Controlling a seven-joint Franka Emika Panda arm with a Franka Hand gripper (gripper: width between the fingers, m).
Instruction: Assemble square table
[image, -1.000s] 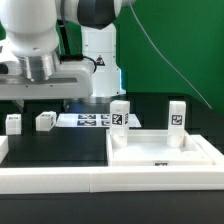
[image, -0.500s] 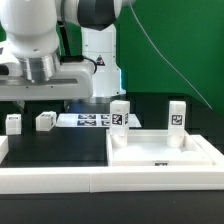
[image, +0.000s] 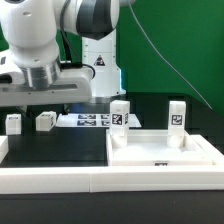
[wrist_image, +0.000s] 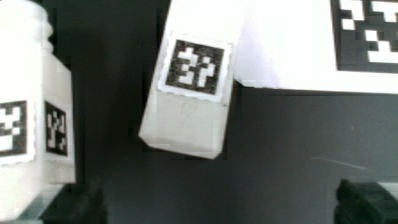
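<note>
since the wide-open, empty gripper (wrist_image: 222, 205) hangs over a loose leg (wrist_image: 192, 90) at the exterior view's left of the table top (image: 160, 163), centre the jaws on its narrow sides before lowering.

From where I stand, the white arm (image: 45, 40) hangs at about ten o'clock in the exterior view, wrist tilted well off straight down. Its gripper (wrist_image: 222, 205) stands wide open, dark fingertips (wrist_image: 80, 205) spread apart, clasping nothing.
</note>
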